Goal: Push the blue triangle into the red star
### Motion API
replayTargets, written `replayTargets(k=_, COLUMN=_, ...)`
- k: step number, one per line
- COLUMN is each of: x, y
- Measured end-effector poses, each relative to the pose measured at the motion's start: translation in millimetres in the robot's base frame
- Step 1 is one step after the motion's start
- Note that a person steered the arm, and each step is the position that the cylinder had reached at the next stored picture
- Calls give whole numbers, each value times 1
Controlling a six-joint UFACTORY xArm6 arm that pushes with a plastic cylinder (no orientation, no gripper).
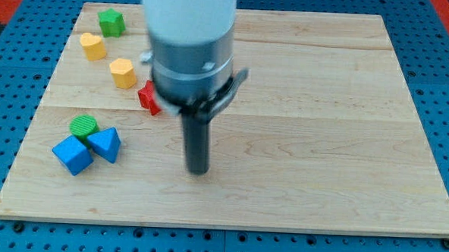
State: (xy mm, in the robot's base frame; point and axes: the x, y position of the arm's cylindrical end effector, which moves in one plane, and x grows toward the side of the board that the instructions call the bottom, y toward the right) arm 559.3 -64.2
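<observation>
The blue triangle (pixel 105 143) lies at the board's lower left, touching a blue cube (pixel 72 154) on its left and a green round block (pixel 83 126) above it. The red star (pixel 147 97) sits up and to the right of it, partly hidden behind the arm's body. My tip (pixel 198 169) rests on the board to the right of the blue triangle, well apart from it and below the red star.
A yellow block (pixel 123 72) sits just up-left of the red star. Another yellow block (pixel 93 45) and a green block (pixel 111 21) lie toward the view's top left. The wooden board (pixel 323 130) rests on a blue pegboard.
</observation>
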Motion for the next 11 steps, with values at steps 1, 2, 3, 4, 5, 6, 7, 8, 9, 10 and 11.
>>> replayTargets(k=1, x=7, y=-83)
replayTargets(k=2, x=7, y=-138)
replayTargets(k=3, x=-20, y=-138)
replayTargets(k=4, x=-37, y=-125)
replayTargets(k=5, x=-40, y=-69)
replayTargets(k=6, x=-51, y=-27)
replayTargets(k=7, x=-86, y=-14)
replayTargets(k=8, x=-111, y=-17)
replayTargets(k=9, x=-77, y=-32)
replayTargets(k=10, x=-77, y=-100)
replayTargets(k=11, x=-112, y=-30)
